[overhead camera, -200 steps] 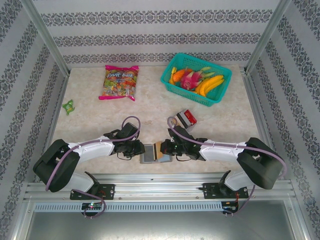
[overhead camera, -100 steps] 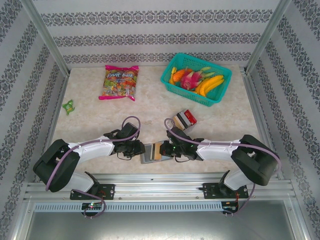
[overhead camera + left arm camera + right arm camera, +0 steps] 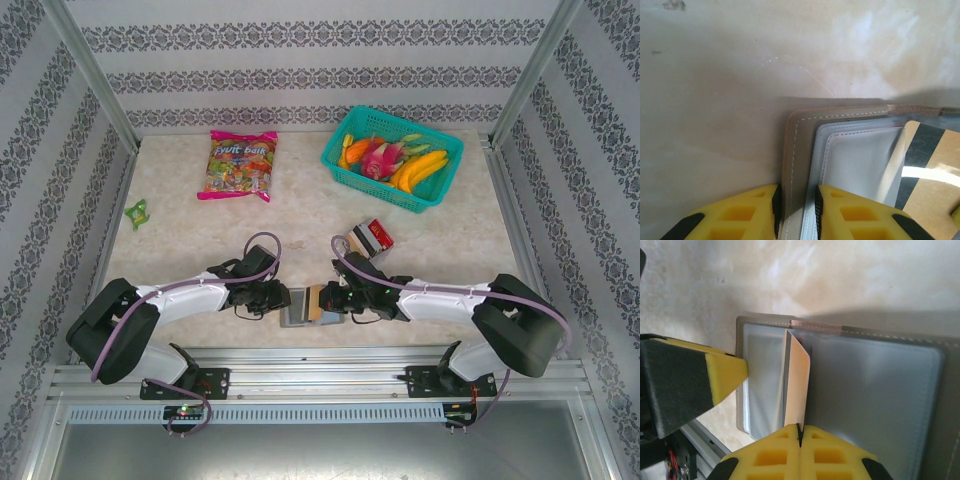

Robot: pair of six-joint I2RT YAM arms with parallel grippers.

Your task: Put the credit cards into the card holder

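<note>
The card holder [image 3: 298, 308] lies open on the desk [image 3: 200, 250], near the front edge between the two arms. Half a second ago it looked skewed and the right arm reached further left. Now it sits square again and that arm has eased back a little. The left pincer [image 3: 796, 192] stays closed to a narrow gap on the edge of the holder's left flap, pinning it down. The right pincer [image 3: 800, 427] is fully closed on one tan card [image 3: 797, 385], held on edge with its far end at the holder's fold. Whether it has entered a pocket I cannot tell. In my judgement the push only shifted the holder, so the card is probably not seated yet. The other cards [image 3: 370, 238] lie stacked further back.
</note>
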